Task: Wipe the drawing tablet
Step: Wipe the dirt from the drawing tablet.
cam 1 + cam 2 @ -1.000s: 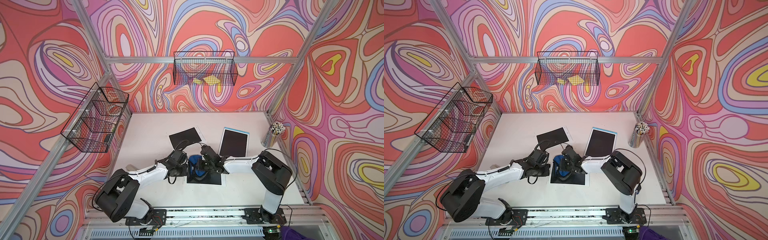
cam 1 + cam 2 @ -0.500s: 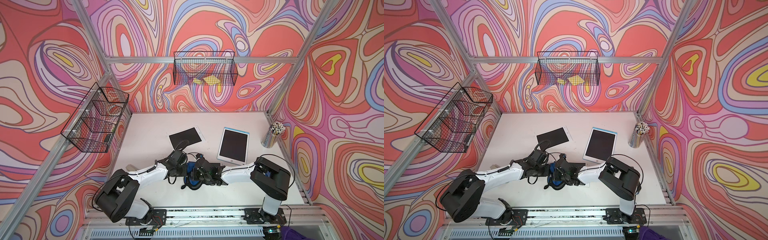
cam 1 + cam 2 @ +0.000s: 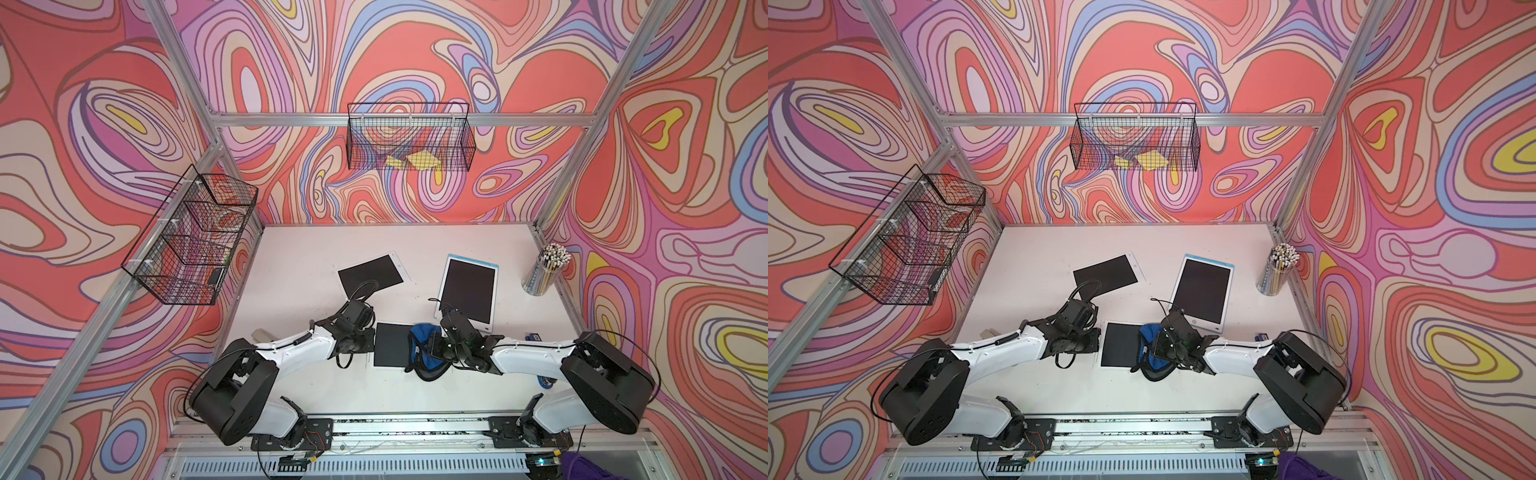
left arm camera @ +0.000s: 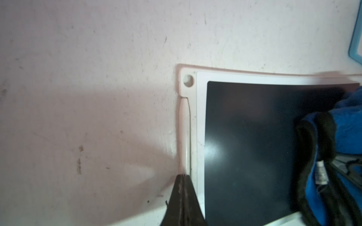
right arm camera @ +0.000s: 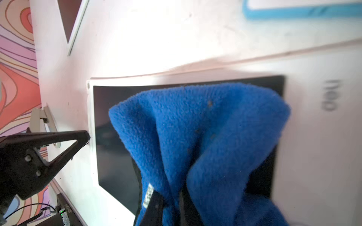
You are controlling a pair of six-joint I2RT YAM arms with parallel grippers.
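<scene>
The drawing tablet (image 3: 390, 345) lies flat on the counter (image 3: 299, 266) up front, right between the two arms. The left end effector (image 4: 183, 182) is pinched fully together, tip pressed against the tablet's white side edge. The right end effector (image 5: 170, 207) is clamped on a blue cloth (image 5: 195, 127), bunched on the screen's half nearer that arm (a blue-rimmed tablet (image 3: 469, 291) and a black slate (image 3: 370, 274) lie further back, well apart).

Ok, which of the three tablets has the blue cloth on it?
The front tablet, nearest the robot; the blue-framed tablet and the tilted tablet behind lie uncovered.
</scene>
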